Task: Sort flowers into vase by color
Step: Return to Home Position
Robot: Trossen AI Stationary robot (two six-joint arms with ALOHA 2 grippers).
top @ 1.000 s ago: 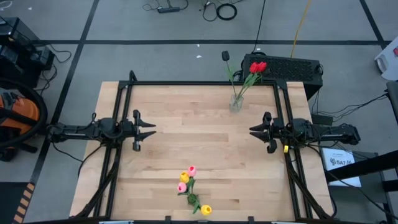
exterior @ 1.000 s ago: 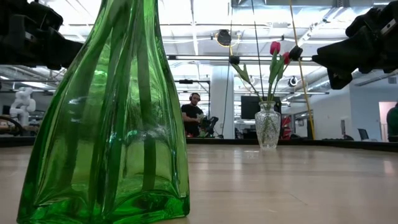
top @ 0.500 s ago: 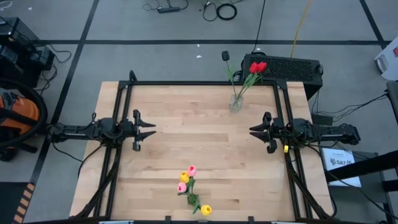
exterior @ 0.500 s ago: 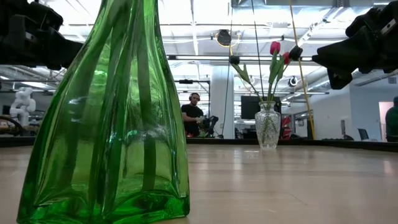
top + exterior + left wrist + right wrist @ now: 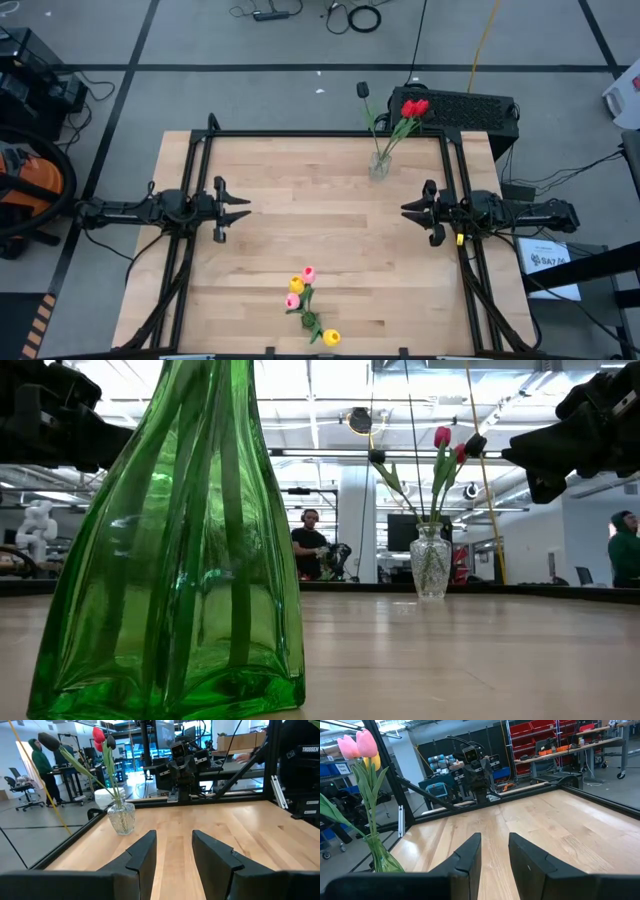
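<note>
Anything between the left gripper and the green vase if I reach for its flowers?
Nothing visible: only bare table lies between the left gripper and the green vase. The transparent vase stands well off that line; the right gripper waits opposite.

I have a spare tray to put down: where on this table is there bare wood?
Widest free patch: the middle of the wooden table, between the open left hand and open right hand. Also bare: the far strip left of the clear glass vase, and the near strip either side of the green glass vase. Crowded only around those two vases.
</note>
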